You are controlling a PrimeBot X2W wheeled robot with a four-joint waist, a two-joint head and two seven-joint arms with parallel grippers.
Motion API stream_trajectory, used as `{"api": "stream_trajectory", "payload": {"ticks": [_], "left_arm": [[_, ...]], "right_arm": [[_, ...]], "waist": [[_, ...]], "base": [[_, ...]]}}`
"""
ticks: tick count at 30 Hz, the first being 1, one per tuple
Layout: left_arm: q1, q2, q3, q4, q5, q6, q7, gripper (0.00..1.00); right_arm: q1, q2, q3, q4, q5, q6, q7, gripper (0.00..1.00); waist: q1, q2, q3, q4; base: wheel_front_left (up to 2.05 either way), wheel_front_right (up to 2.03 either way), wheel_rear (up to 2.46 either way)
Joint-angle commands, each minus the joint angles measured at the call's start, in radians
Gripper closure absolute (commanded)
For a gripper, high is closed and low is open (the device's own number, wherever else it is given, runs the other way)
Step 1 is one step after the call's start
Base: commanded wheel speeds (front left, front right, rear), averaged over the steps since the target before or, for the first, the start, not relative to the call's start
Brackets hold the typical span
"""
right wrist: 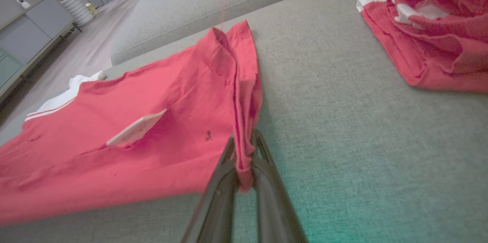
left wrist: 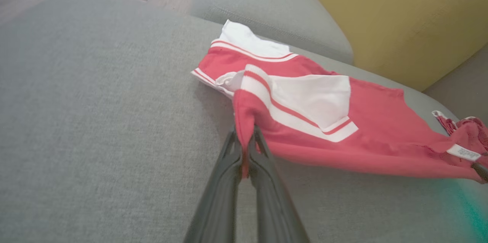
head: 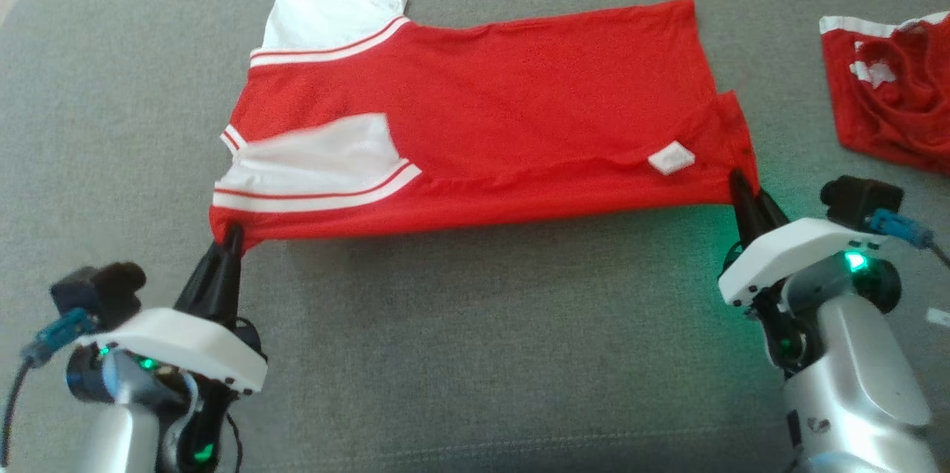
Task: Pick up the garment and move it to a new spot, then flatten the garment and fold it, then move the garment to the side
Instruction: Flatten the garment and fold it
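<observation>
Surface: grey sofa cushion (head: 460, 339), carrying all items noted below.
Garment: red garment (head: 519, 102) with white sleeves and red-and-white striped trim. It lies spread sideways, spanning the gap between the two grippers. The near edge is drawn straight from one gripper to the other and raised off the cushion, with shadow beneath it. The far part rests on the cushion.
Left gripper: left gripper (head: 231, 235) has its fingers pressed together on the shoulder-end corner of the near edge. The left wrist view shows red cloth pinched between the tips.
Right gripper: right gripper (head: 736, 187) has its fingers clamped on the hem-end corner. The right wrist view shows a fold of red cloth running down between the tips.
Near sleeve: near sleeve (head: 319, 161), a white panel, lies just beyond the left gripper's tips and slightly to their right.
Far sleeve: far sleeve (head: 326, 5) lies well beyond the left gripper, flat on the cushion.
Label: white label (head: 672, 158) sits on the red body, near the right gripper, just ahead and to its left.
Second item: crumpled red cloth (head: 890, 102) with a white band lies to the right of the right gripper and beyond it, apart from the garment.
Background: yellow cushion (left wrist: 400, 18) stands far beyond the left gripper, past the garment.
</observation>
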Motion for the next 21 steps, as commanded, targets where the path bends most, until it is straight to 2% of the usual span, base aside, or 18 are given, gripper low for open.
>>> {"api": "stream_trajectory", "payload": {"ticks": [1,6,10,14,21], "left_arm": [[-0.021,0.032,0.032,-0.065,0.009,-0.003,0.009,1.0],[0.058,0.048,0.012,-0.159,0.011,0.001,0.062,1.0],[0.17,0.037,-0.011,-0.214,-0.002,0.012,0.098,1.0],[0.239,0.023,-0.018,-0.213,-0.015,0.019,0.096,1.0],[0.263,0.01,-0.019,-0.173,-0.033,0.016,0.075,1.0]], "right_arm": [[0.006,-0.003,0.008,-0.065,-0.004,-0.001,0.021,1.0],[0.106,-0.003,-0.004,-0.195,0.002,-0.001,0.131,1.0],[0.224,-0.003,-0.019,-0.29,0.028,-0.001,0.209,1.0],[0.294,-0.003,-0.04,-0.325,0.038,-0.001,0.235,1.0],[0.344,-0.003,-0.054,-0.359,0.039,-0.001,0.247,1.0]], "waist": [[0.0,0.0,-0.009,-0.003],[0.0,0.0,-0.027,-0.004],[0.0,0.0,-0.036,-0.001],[0.0,0.0,-0.043,0.002],[0.0,0.0,-0.051,0.003]], "base": [[0.0,0.0,0.0],[0.0,0.0,0.0],[0.0,0.0,0.0],[0.0,0.0,0.0],[0.0,0.0,0.0]]}}
